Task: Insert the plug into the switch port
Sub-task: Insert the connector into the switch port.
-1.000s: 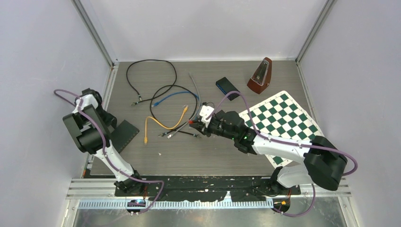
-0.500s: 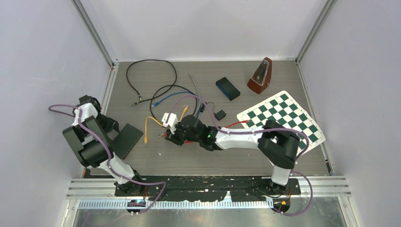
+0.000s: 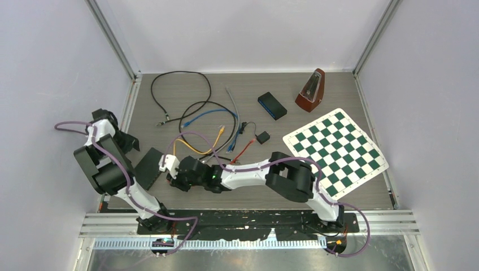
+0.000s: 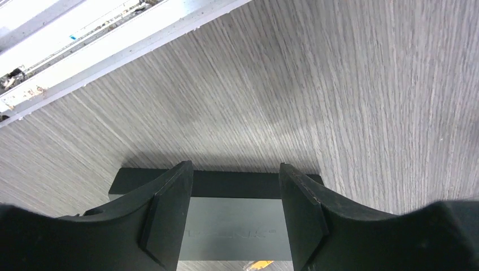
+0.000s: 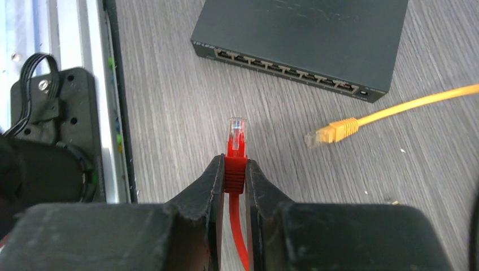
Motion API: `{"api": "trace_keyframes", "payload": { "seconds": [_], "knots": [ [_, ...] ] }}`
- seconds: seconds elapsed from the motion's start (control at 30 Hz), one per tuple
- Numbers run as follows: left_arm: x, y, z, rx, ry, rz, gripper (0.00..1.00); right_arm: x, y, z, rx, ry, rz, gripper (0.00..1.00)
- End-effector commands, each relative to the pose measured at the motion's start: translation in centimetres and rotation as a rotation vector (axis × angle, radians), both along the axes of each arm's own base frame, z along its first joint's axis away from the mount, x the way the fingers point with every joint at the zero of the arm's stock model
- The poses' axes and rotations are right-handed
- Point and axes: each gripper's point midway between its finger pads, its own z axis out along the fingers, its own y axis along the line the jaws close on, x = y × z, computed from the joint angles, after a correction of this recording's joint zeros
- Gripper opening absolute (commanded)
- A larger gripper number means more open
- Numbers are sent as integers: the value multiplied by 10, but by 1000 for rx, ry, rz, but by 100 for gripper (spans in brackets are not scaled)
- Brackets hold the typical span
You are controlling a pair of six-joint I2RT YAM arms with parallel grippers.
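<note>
- Right gripper (image 5: 234,169): clenched on the red boot of the plug (image 5: 236,134); the clear tip juts past the fingers, so it is free to enter a socket
- Plug: held low over the counter (image 5: 169,113), short of the switch (image 5: 316,39) and apart from it; the tip points toward the left end of the port row (image 5: 288,72)
- Switch: lies flat near the counter's left edge; its port face is turned to the right gripper, so the approach looks like a straight push
- Left gripper (image 4: 237,209): released, fingers spread, the switch's top showing between them; probably set there to brace the case against the push; whether the fingers touch it cannot be told
- Yellow plug (image 5: 330,131): loose on the counter, just right of the red plug's path and near the port face; a possible snag
- Step in hand, as judged: alignment; the tip must be squared and levelled to one port before pushing; insertion is not yet done
</note>
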Motion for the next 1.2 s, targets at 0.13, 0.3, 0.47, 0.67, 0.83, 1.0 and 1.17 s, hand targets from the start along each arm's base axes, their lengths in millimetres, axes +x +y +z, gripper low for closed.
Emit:
{"api": "trace_keyframes", "payload": {
  "seconds": [0.13,0.3,0.47,0.67,0.83,1.0,1.17],
  "knots": [
    [7,8,-3,-3,10,-43,59,13,41,-5,53,101,-74,5],
    [7,-2,-7,-56,8,-58,58,40,36,-31,-23,98,-194,5],
    [5,-16,-14,-107,-17,-75,55,77,18,-42,-68,92,-286,5],
    [5,-27,-13,-144,-51,-98,54,95,10,-45,-99,59,-290,5],
    [0,-39,-17,-192,-57,-110,52,95,14,-43,-118,44,-260,5],
    [-4,-44,-17,-205,-56,-111,52,92,10,-51,-181,35,-240,5],
    [-4,-46,-15,-215,-65,-114,52,82,4,-47,-219,31,-213,5]
  ]
}}
